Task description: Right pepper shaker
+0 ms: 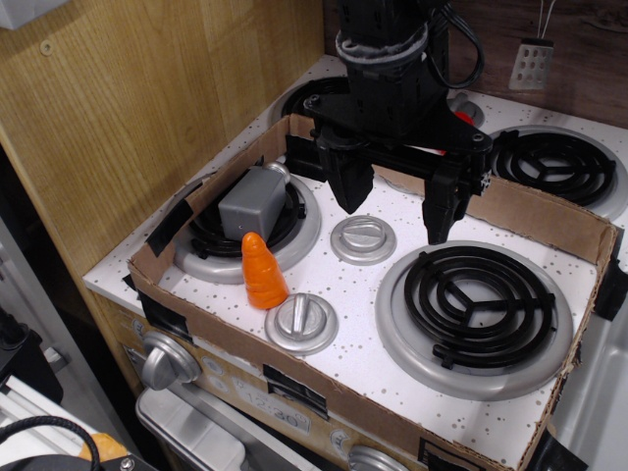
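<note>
I am hovering my gripper (397, 211) with jaws spread and empty. The shaker (252, 204) is lying toppled on the burner (304, 231), well off to one side of the jaws, leaning near the cone (262, 272), so I judge righting not yet begun.

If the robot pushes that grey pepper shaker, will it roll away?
Probably not: the pepper shaker looks boxy with flat sides, so it should slide. It lies tilted on the left burner, so it may rock. Its matte surface looks easy to grip.
</note>
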Controlling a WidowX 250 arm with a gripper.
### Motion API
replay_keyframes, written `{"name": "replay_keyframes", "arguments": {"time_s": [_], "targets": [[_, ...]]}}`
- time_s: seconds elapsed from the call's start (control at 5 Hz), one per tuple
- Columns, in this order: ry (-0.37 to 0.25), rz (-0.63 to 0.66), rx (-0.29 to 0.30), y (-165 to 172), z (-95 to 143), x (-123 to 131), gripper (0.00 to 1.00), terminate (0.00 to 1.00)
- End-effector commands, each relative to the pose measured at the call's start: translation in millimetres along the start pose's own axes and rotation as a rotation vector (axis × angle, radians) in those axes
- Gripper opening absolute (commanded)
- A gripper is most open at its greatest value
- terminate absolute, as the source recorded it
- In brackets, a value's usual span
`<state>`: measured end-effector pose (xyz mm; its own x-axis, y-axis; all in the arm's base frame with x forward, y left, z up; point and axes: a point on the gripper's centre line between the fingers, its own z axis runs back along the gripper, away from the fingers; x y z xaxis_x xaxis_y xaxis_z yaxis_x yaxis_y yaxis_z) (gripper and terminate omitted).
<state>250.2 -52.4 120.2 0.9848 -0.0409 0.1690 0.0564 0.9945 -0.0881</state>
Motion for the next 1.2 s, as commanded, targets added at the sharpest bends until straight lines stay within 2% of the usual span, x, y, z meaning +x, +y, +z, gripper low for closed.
{"name": "replay_keyframes", "arguments": {"time_s": [0.0,0.2,0.4,0.6,0.8,1.0], "targets": [[0.000,0.000,0.000,0,0,0,1.00,0.00],[-0.035,0.065,0.000,14,-9,9,1.00,0.00],[-0.075,0.077,0.010,32,-13,18,1.00,0.00],[-0.101,0.058,-0.011,59,-14,31,1.00,0.00],[-0.101,0.145,0.005,85,-18,35,1.00,0.00],[-0.090,0.133,0.009,106,-27,38,1.00,0.00]]}}
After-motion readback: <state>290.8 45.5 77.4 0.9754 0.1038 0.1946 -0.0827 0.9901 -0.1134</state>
